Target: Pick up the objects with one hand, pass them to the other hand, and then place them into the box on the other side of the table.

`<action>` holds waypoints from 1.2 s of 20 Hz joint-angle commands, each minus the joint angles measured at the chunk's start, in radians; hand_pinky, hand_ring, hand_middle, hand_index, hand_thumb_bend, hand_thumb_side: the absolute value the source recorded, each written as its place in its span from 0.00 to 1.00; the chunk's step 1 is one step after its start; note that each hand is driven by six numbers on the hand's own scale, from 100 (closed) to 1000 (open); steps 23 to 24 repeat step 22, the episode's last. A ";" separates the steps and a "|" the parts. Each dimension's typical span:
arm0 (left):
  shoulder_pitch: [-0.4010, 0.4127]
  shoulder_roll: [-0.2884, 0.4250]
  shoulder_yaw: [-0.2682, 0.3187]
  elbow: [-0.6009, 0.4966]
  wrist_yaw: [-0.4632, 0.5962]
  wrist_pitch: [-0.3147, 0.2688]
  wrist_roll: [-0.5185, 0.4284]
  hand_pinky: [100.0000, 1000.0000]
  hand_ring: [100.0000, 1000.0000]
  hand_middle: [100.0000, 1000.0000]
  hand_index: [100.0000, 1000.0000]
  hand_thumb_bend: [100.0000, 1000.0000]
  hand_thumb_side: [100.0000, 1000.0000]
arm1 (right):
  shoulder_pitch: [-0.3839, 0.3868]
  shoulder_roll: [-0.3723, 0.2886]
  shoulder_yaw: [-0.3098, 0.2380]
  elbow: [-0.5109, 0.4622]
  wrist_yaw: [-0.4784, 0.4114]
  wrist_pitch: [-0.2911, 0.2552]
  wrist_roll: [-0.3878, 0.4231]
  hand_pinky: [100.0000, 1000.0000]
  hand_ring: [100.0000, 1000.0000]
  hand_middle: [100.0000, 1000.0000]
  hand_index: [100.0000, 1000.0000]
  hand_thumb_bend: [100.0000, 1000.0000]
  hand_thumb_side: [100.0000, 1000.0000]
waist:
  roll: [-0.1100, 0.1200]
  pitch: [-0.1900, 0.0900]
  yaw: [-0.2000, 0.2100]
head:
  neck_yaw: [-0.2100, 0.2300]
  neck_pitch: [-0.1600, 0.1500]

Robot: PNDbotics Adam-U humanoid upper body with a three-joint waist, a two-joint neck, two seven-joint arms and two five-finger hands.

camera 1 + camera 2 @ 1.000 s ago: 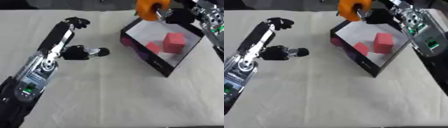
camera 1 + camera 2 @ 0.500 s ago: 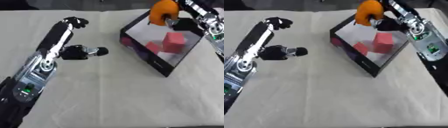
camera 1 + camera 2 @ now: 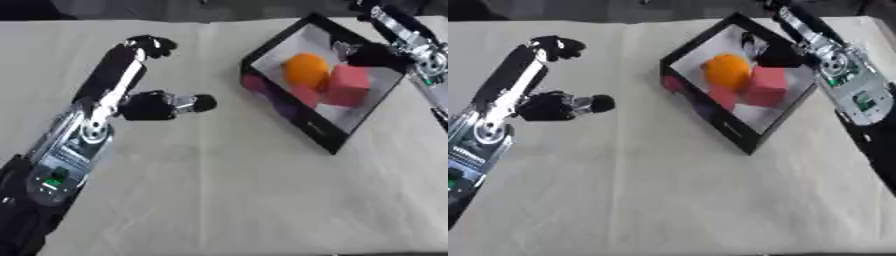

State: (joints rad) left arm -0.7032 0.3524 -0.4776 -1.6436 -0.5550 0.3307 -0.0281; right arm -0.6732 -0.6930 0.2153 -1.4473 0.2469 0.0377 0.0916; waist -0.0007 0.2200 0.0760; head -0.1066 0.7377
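Since the orange ball [image 3: 306, 70] left the right hand [image 3: 372, 52] half a second ago, left eye view has it inside the box [image 3: 350, 125], touching the pink blocks [image 3: 348, 91]; placement looks done. Left hand [image 3: 162, 106] hangs over the table, well clear, holding nothing, fingers loosely curled.

Right eye view: right hand sits over the box's far corner, empty; finger spread, cannot tell. Judgement: next object, if any.
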 commanded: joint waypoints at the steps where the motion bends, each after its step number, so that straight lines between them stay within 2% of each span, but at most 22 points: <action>1: -0.009 0.026 0.010 -0.012 0.002 0.000 0.007 0.81 0.75 0.67 0.82 1.00 0.77 | -0.007 -0.037 -0.024 -0.009 0.013 -0.012 0.000 0.97 1.00 1.00 1.00 0.00 0.30 | 0.012 -0.021 -0.002 | 0.005 0.001; 7: 0.005 0.031 0.025 -0.019 0.006 0.007 0.015 0.80 0.75 0.66 0.82 1.00 0.77 | 0.010 -0.046 -0.044 -0.039 -0.033 0.001 -0.010 0.97 1.00 1.00 1.00 0.00 0.27 | 0.013 -0.022 -0.004 | 0.012 0.006; 8: 0.012 0.034 0.036 -0.025 0.010 0.013 0.022 0.80 0.75 0.66 0.82 1.00 0.74 | 0.015 -0.048 -0.053 -0.054 -0.065 0.010 -0.016 0.96 1.00 1.00 1.00 0.00 0.30 | 0.013 -0.023 -0.004 | 0.016 0.007; 9: 0.019 0.038 0.048 -0.032 0.016 0.018 0.032 0.80 0.74 0.66 0.81 0.94 0.72 | 0.021 -0.053 -0.064 -0.075 -0.110 0.019 -0.024 0.96 1.00 1.00 1.00 0.00 0.35 | 0.013 -0.023 -0.005 | 0.020 0.009; 10: 0.028 0.046 0.066 -0.043 0.024 0.026 0.047 0.80 0.74 0.65 0.81 0.82 0.69 | 0.029 -0.061 -0.080 -0.107 -0.170 0.024 -0.034 0.95 1.00 1.00 1.00 0.00 0.37 | 0.014 -0.024 -0.006 | 0.029 0.012; 12: 0.050 0.069 0.109 -0.073 0.052 0.043 0.084 0.80 0.74 0.65 0.81 0.65 0.67 | 0.055 -0.088 -0.115 -0.184 -0.311 0.032 -0.051 0.94 1.00 1.00 1.00 0.00 0.41 | 0.015 -0.025 -0.007 | 0.049 0.016; 15: 0.092 0.109 0.192 -0.119 0.114 0.067 0.153 0.80 0.73 0.66 0.81 0.54 0.64 | 0.112 -0.132 -0.178 -0.288 -0.510 0.037 -0.084 0.94 1.00 1.00 1.00 0.00 0.42 | 0.016 -0.028 -0.009 | 0.079 0.020; 16: 0.102 0.120 0.214 -0.133 0.138 0.072 0.177 0.80 0.73 0.66 0.80 0.00 0.98 | 0.132 -0.143 -0.195 -0.314 -0.569 0.037 -0.095 0.94 1.00 1.00 1.00 0.00 0.68 | 0.016 -0.029 -0.009 | 0.084 0.020; 17: 0.116 0.132 0.240 -0.144 0.153 0.078 0.205 0.79 0.73 0.66 0.79 0.48 0.61 | 0.157 -0.150 -0.213 -0.337 -0.631 0.036 -0.106 0.94 0.99 1.00 1.00 0.00 0.46 | 0.016 -0.029 -0.010 | 0.091 0.019; 19: 0.143 0.149 0.295 -0.166 0.221 0.081 0.260 0.79 0.73 0.67 0.79 0.47 0.58 | 0.214 -0.160 -0.251 -0.383 -0.735 0.032 -0.125 0.93 0.97 1.00 1.00 0.00 0.46 | 0.015 -0.028 -0.012 | 0.103 0.017; 21: 0.167 0.158 0.346 -0.182 0.292 0.073 0.316 0.78 0.73 0.67 0.79 0.48 0.56 | 0.266 -0.162 -0.290 -0.424 -0.801 0.027 -0.152 0.93 0.96 1.00 1.00 0.00 0.46 | 0.015 -0.026 -0.014 | 0.113 0.017; 22: 0.178 0.159 0.371 -0.185 0.331 0.069 0.344 0.78 0.74 0.68 0.79 0.49 0.56 | 0.289 -0.159 -0.307 -0.443 -0.824 0.022 -0.166 0.92 0.95 1.00 1.00 0.00 0.46 | 0.014 -0.025 -0.015 | 0.119 0.018; 24: 0.178 0.159 0.371 -0.185 0.331 0.069 0.344 0.78 0.74 0.68 0.79 0.49 0.56 | 0.289 -0.159 -0.307 -0.443 -0.824 0.022 -0.166 0.92 0.95 1.00 1.00 0.00 0.46 | 0.014 -0.025 -0.015 | 0.119 0.018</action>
